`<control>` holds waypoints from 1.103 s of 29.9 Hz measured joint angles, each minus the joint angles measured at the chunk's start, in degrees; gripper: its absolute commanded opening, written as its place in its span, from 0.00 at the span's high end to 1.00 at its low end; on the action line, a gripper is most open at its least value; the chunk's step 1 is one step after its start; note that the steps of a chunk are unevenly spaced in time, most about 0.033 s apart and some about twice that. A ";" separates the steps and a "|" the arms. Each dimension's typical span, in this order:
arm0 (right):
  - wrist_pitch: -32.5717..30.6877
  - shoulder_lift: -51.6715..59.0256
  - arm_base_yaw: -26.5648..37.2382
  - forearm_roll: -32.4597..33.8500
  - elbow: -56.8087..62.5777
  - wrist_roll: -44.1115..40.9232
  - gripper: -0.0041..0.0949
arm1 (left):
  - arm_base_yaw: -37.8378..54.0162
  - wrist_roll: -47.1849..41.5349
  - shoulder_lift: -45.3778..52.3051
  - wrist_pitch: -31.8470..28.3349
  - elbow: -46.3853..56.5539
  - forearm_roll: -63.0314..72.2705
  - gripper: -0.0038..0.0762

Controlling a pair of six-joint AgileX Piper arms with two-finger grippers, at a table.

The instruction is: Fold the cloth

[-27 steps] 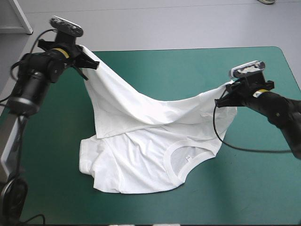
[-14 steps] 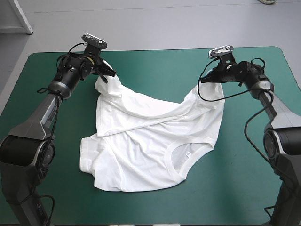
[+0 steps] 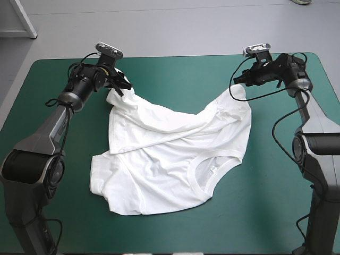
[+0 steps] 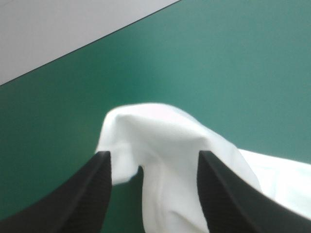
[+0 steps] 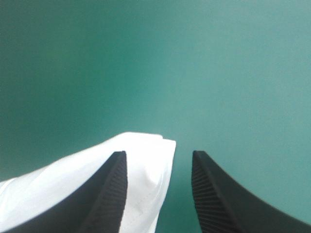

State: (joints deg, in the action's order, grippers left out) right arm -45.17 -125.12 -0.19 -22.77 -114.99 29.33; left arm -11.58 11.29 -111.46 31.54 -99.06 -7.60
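The white T-shirt [image 3: 170, 154] lies on the teal-green cover [image 3: 265, 212], its lower part folded up toward the far edge and its neckline facing the near edge. My left gripper [image 3: 121, 85] hangs over the shirt's far left corner. In the left wrist view that gripper [image 4: 154, 153] stands open, with a hump of the T-shirt [image 4: 160, 131] loose between the fingers. My right gripper [image 3: 241, 79] is over the far right corner. The right wrist view shows this gripper [image 5: 158, 153] open too, and a corner of the T-shirt [image 5: 141, 145] lies loose below the fingers.
The table's far edge [image 3: 175, 56] runs just beyond both grippers. A black cable [image 3: 255, 95] hangs from the right wrist above the shirt's right side. Bare cover shows to the left, to the right and in front of the shirt.
Both arms lowered the shirt's corners. Both grippers, shut on the cloth just before, now stand open, and the cloth has sagged onto the table.
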 measured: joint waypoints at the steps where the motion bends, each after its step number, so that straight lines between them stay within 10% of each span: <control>1: -0.70 0.34 0.05 0.06 0.00 0.00 0.53 | 0.00 0.00 0.63 0.89 0.11 0.00 0.45; 12: -9.40 17.11 4.34 -6.74 -0.11 -0.02 0.55 | 0.00 -4.77 22.34 12.25 3.88 3.77 0.46; 21: -19.08 31.18 5.24 -7.67 6.77 -2.73 0.55 | 0.00 -5.67 45.22 19.68 29.32 19.48 0.46; 33: -15.94 48.29 5.25 -7.37 25.13 -3.45 0.55 | 0.00 -10.24 58.95 32.35 56.76 22.32 0.46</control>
State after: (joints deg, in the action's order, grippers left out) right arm -61.11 -76.83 5.06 -30.14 -89.86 25.89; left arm -11.58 1.06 -52.51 63.89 -42.30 14.72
